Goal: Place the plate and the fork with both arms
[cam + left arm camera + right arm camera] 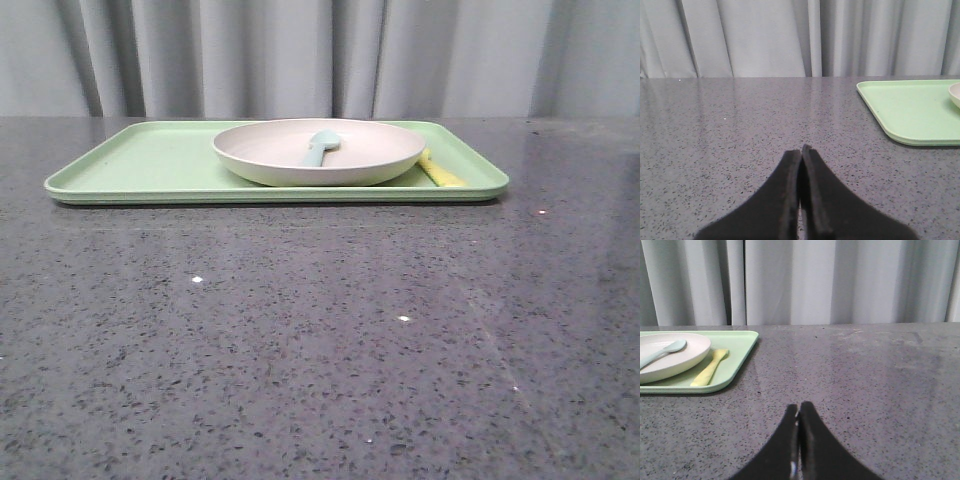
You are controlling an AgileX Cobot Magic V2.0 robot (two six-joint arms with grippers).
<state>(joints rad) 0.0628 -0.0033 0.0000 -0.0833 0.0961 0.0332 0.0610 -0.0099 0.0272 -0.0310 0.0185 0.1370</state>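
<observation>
low over table, left gripper (801, 152) pinched closed, right gripper (798, 407) likewise

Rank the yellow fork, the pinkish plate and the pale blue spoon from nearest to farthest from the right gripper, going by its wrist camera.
From the right gripper, shut over bare table:
1. The fork, on the tray beside the plate, on the side toward this gripper.
2. The plate, on the tray just beyond the fork.
3. The spoon, lying in the plate, farthest.
</observation>
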